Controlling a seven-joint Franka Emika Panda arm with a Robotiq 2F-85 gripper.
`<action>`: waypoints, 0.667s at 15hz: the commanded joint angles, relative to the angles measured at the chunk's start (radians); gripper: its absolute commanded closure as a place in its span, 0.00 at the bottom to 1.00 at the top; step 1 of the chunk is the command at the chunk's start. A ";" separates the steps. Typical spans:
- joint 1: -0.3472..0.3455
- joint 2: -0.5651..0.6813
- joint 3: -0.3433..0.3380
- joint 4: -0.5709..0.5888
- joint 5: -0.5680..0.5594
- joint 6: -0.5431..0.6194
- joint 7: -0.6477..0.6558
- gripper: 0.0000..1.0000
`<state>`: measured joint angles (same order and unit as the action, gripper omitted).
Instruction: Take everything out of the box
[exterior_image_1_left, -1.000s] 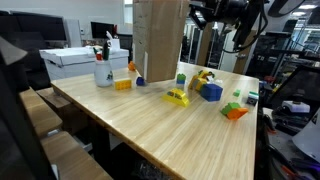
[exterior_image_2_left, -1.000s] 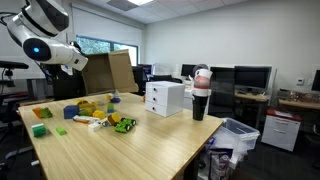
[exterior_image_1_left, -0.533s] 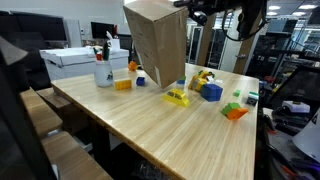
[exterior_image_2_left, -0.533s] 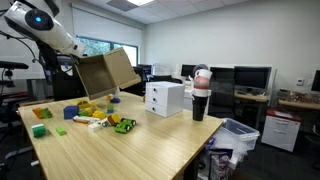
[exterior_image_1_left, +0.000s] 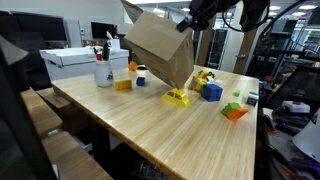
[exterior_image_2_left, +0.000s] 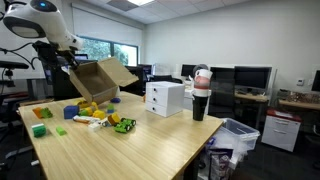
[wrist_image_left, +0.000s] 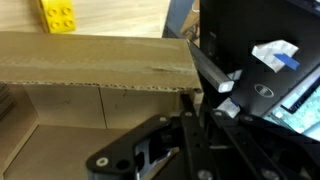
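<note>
The brown cardboard box hangs tilted above the wooden table in both exterior views, its open side turned sideways and upward. My gripper is shut on the box's upper wall, with one finger inside and one outside. Coloured toy pieces lie on the table below: a yellow-green piece, a blue block, an orange-green piece and an orange block. A green block and a yellow-green toy show too. In the wrist view a yellow block lies on the table beyond the box.
White boxes and a white cup with pens stand at the table's far side. Another white box and a black and red bottle stand nearby. A bin sits on the floor beyond the table.
The box has gone from upright to steeply tilted, swung over by my gripper and lowered towards the toys. The gripper has stayed shut on its wall.
</note>
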<state>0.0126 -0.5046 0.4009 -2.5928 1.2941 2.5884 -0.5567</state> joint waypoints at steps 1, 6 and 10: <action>-0.092 0.001 0.082 0.000 -0.269 -0.016 0.155 0.96; -0.246 -0.027 0.193 0.009 -0.659 -0.080 0.405 0.96; -0.099 0.009 0.030 0.014 -0.979 -0.096 0.636 0.96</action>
<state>-0.1661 -0.5027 0.5272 -2.5916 0.4944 2.5305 -0.0621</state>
